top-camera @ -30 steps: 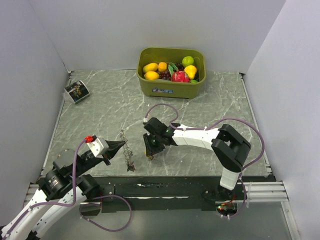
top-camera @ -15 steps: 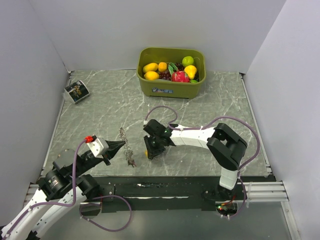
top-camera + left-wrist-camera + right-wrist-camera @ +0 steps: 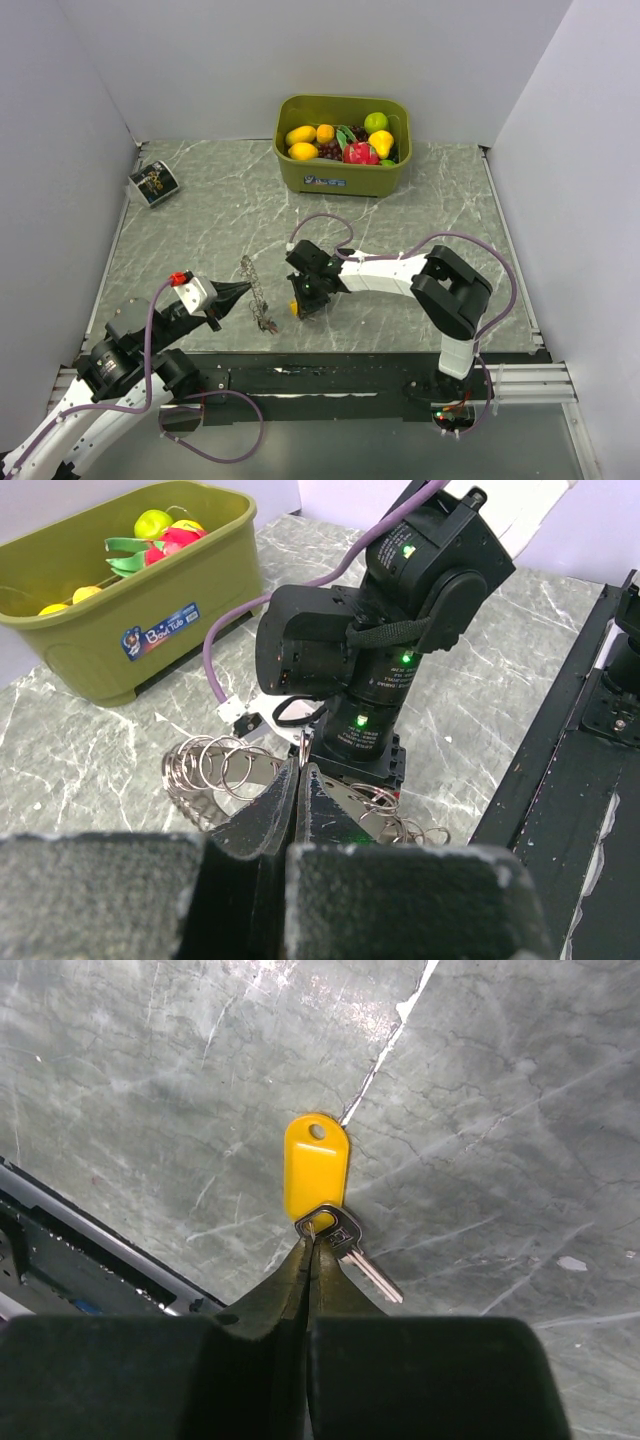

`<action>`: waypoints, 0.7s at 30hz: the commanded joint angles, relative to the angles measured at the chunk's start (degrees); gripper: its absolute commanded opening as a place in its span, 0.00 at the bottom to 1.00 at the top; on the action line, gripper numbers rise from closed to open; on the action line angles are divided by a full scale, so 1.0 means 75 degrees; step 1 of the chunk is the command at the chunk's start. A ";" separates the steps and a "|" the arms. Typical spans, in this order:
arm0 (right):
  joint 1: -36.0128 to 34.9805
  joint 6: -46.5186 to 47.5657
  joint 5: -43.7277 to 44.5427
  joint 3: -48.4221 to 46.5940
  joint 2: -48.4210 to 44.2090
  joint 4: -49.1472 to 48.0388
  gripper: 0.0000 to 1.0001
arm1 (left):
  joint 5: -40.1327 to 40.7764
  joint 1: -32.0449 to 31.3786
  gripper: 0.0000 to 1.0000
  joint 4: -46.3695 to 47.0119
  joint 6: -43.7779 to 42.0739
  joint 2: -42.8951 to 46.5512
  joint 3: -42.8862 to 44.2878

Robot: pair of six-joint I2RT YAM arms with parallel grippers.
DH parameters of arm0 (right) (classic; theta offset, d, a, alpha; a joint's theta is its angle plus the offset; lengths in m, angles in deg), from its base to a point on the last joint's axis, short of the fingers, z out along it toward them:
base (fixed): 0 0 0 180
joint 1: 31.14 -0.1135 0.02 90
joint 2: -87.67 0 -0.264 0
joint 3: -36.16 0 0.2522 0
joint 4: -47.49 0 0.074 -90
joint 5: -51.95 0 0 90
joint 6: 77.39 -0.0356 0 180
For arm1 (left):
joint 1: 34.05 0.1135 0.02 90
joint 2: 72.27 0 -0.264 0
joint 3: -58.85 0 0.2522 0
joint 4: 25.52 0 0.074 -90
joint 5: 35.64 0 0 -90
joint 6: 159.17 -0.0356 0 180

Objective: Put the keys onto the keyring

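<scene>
The right jaws are pinched together on the little ring of the yellow key (image 3: 318, 1175), which lies flat on the tabletop (image 3: 480, 1110). The left jaws are closed tight on the keyring (image 3: 215, 770), well above the tabletop.

keyring (image 3: 215, 770) partly hidden behind left tool (image 3: 301, 767); left arm (image 3: 60, 420) base cropped

A blue sticker (image 3: 160, 634) on the olive tub (image 3: 90, 645) seems to read "Boi Tub".
</scene>
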 commanded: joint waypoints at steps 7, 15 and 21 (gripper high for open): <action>-0.0020 0.0349 0.0255 0.0757 -0.1622 -0.0736 0.00 | -0.0561 0.0023 0.01 0.0459 -0.0186 -0.0275 0.0176; 0.0015 0.1064 0.0395 0.1519 -0.3261 -0.1007 0.00 | -0.1428 0.0023 0.01 0.0880 -0.0069 -0.0943 0.0235; 0.0015 0.1779 0.1015 0.2387 -0.5006 -0.1359 0.00 | -0.1991 0.0012 0.01 0.1465 0.0200 -0.1330 0.0130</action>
